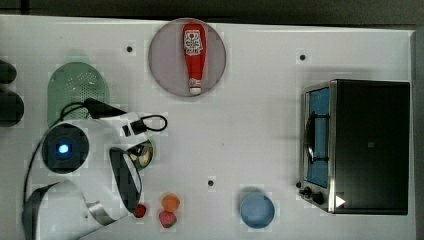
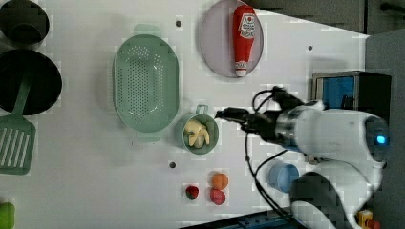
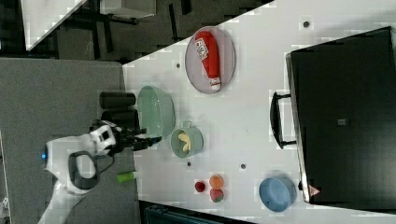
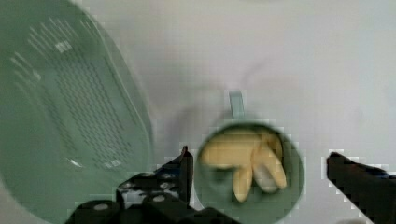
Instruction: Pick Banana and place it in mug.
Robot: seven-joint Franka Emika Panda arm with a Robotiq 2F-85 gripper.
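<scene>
**benchrat:** Top view first. The white arm covers the top view's lower left, and the mug (image 1: 143, 155) just peeks out beside the wrist. The green colander (image 1: 76, 90) sits above it, the ketchup bottle (image 1: 194, 57) lies on a grey plate (image 1: 165, 65), the toaster oven (image 1: 357, 145) is at the top view's right, and the blue bowl (image 1: 257, 210) is along the bottom edge.

**servo_sam:** And the banana?

**benchrat:** Left view settles it. The banana (image 2: 197, 133) lies inside the mug (image 2: 210, 143), below the rim. The mug sits just beside the colander (image 2: 145, 81), on the left view's right of it. The gripper (image 2: 224, 114) hangs over the mug's upper right edge, apart from the fruit.

**servo_sam:** Right view?

**benchrat:** Same story. The banana (image 3: 185, 141) is in the mug (image 3: 196, 140), with the gripper (image 3: 152, 138) on the right view's left of it. The little orange fruit (image 3: 216, 181) and the red ones (image 3: 200, 186) are below.

**servo_sam:** Holding anything?

**benchrat:** Nope. In the wrist view the fingers (image 4: 184, 165) are spread wide, one on each side of the mug (image 4: 294, 186), with nothing between them. The banana (image 4: 243, 161) rests in the cup underneath, and the mug's short handle (image 4: 236, 103) points away from the gripper.
</scene>
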